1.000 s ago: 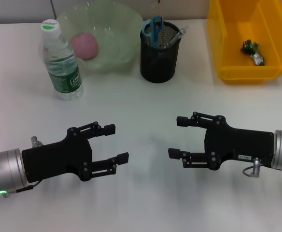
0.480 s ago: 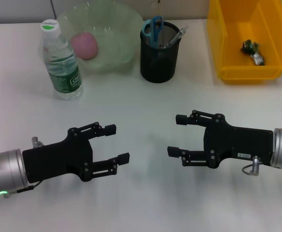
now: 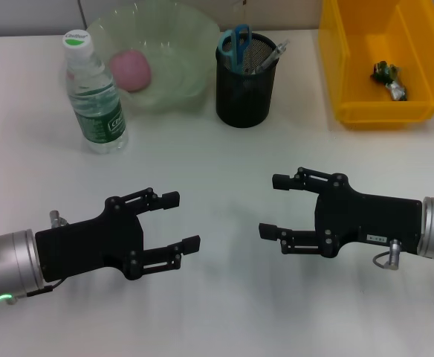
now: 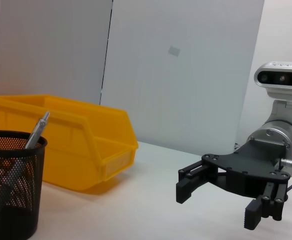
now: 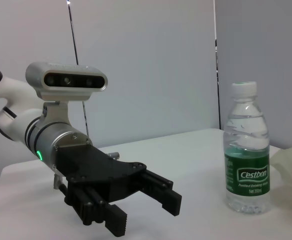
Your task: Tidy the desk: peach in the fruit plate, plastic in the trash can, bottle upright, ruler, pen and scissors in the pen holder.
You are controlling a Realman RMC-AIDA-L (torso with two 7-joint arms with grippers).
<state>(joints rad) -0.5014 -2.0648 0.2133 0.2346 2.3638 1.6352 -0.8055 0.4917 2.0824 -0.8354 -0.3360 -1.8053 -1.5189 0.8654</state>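
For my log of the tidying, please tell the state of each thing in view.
Bottle: upright, capped.
Peach: in plate.
Scissors: in holder.
Pen: in holder.
Plastic: in yellow bin.
Left tool: open, empty.
Right tool: open, empty.

The clear plastic water bottle with a white cap (image 5: 246, 148) carries a green label, and in the right wrist view it reads "Cestbon" in white script, with a line of smaller print beneath that is too fine to make out. In the head view the same bottle (image 3: 92, 95) shows writing on its cap and label, too small to read there.
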